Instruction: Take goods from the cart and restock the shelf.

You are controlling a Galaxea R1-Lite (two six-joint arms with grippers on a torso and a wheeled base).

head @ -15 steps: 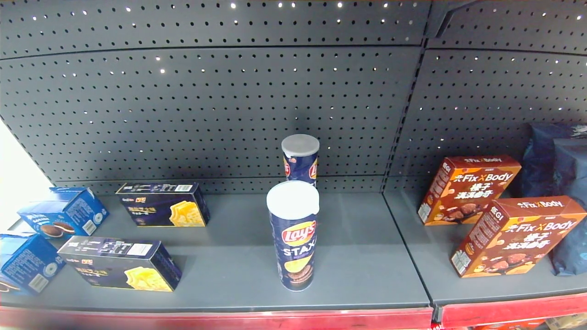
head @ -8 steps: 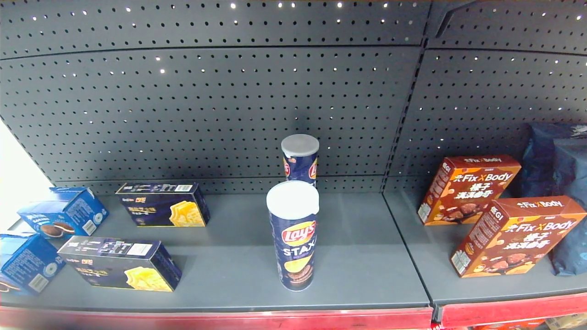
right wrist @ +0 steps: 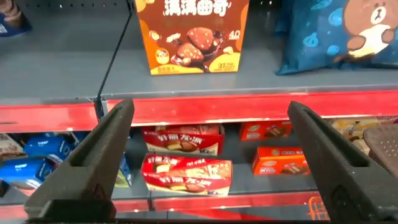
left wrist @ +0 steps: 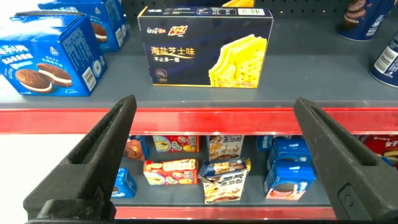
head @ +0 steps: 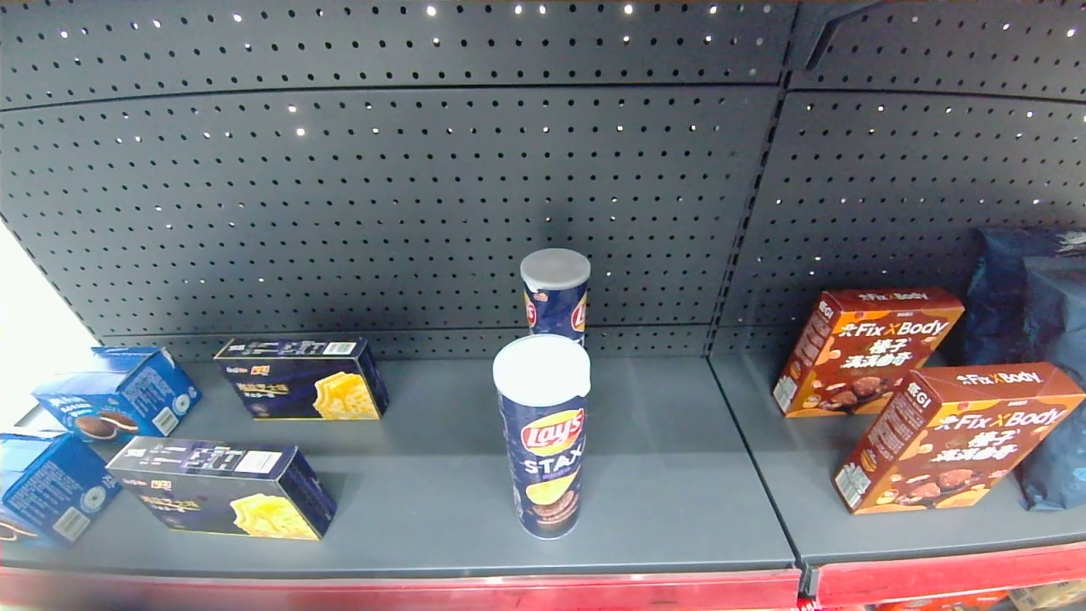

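the left tool (left wrist: pixel 211 165) is spread wide with nothing between its fingers. it is held in front of the red front edge (left wrist: pixel 205 121) of the shelf (head: pixel 670 509), facing the front cracker box (left wrist: pixel 205 46). the right tool (right wrist: pixel 211 165) is likewise wide open and empty, farther right along that edge, facing a brown box (right wrist: pixel 193 34) with a blue bag (right wrist: pixel 339 34) just beside it.

on the shelf two chip cans stand upright, long axes vertical, lids up. the front can (head: pixel 543 437) is near the middle of the board and the rear can (head: pixel 556 293) is right behind it, by the pegboard (head: pixel 382 212). the front cracker box and the rear cracker box (head: pixel 301 378) rest on their long sides. their long axes run across the shelf and their printed faces point forward. two blue cookie boxes (head: pixel 119 392) sit at the far left end. a second brown box (head: pixel 865 350) stands behind the first.

below the edge, a lower shelf (left wrist: pixel 205 202) carries small packs.
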